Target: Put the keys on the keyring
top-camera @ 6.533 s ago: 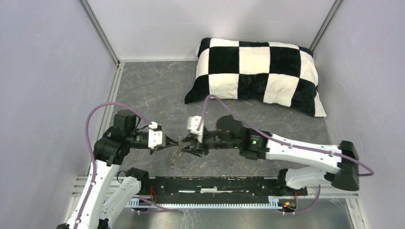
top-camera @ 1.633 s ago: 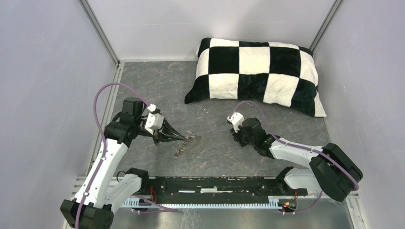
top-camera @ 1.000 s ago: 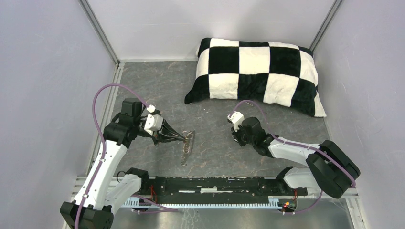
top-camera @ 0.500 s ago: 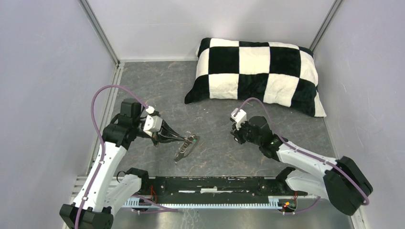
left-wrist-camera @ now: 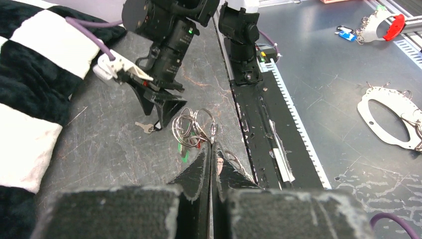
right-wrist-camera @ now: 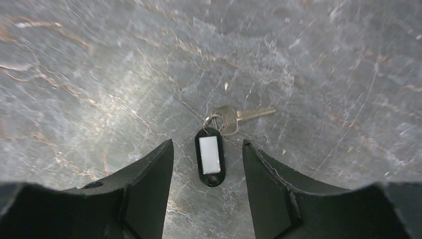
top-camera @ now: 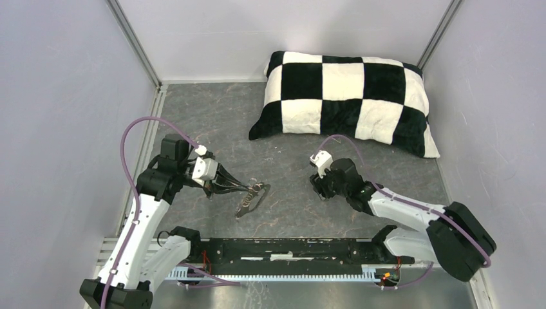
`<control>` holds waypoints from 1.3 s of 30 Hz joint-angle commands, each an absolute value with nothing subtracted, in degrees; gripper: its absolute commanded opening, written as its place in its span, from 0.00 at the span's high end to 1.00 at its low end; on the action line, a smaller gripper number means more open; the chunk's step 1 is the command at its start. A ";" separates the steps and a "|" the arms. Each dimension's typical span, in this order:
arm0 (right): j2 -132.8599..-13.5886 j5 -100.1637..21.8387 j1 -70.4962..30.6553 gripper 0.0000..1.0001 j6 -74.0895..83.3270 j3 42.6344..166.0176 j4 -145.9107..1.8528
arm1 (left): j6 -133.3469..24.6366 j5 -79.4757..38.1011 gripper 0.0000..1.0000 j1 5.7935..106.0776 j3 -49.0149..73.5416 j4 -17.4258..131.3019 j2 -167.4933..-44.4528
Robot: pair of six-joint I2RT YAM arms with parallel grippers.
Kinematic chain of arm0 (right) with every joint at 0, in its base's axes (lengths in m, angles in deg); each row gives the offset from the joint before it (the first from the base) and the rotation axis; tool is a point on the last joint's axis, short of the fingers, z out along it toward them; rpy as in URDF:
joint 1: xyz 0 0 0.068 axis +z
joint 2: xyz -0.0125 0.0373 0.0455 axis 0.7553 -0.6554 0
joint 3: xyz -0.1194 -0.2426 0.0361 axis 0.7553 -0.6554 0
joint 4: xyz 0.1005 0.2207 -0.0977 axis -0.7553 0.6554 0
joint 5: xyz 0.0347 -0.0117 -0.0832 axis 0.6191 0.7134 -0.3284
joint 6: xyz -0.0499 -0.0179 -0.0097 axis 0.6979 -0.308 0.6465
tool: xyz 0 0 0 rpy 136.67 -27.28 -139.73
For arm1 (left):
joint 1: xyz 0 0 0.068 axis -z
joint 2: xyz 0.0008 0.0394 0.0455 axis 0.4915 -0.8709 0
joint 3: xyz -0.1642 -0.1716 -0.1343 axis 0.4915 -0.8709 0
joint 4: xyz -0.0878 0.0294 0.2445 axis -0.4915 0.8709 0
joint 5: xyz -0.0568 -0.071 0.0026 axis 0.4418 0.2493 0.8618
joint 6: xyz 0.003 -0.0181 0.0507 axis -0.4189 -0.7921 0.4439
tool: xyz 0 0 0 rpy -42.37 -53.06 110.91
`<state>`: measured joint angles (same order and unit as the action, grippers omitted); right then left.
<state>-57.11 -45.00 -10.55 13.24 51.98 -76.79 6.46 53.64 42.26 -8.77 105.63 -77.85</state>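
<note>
- The left pincer [left-wrist-camera: 210,145] is out over the left half of the bench [top-camera: 212,116], its two fingers pressed flat together.
- It is clamped on the keyring [top-camera: 250,199], a bunch of wire rings that sticks out past the fingertips and slopes down toward the near edge. Flecks of red and green show among the rings.
- To the right of the keyring, well apart from it, one small silver key [right-wrist-camera: 240,115] lies flat on the bench.
- A black tag [right-wrist-camera: 209,155] with a white label is joined to the key's head by a small ring.
- The right pincer [right-wrist-camera: 206,145] points down at the bench over this key, its fingers spread wide. The black tag lies between them, touching neither, and nothing is held.
- A black-and-white checked pillow [top-camera: 348,96] lies at the far right of the bench, clear of both arms.
</note>
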 commanded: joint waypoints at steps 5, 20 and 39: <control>-62.17 -47.02 -10.72 0.42 11.87 52.08 -80.97 | 4.54 54.42 0.98 41.86 -8.05 105.16 -76.55; -66.79 -48.80 -10.80 0.68 11.52 52.64 -83.83 | 4.54 54.22 0.98 41.83 -7.86 105.12 -76.43; -46.74 -30.60 -10.49 0.99 15.27 52.22 -80.18 | 1.96 54.33 0.98 41.83 -8.14 105.18 -76.49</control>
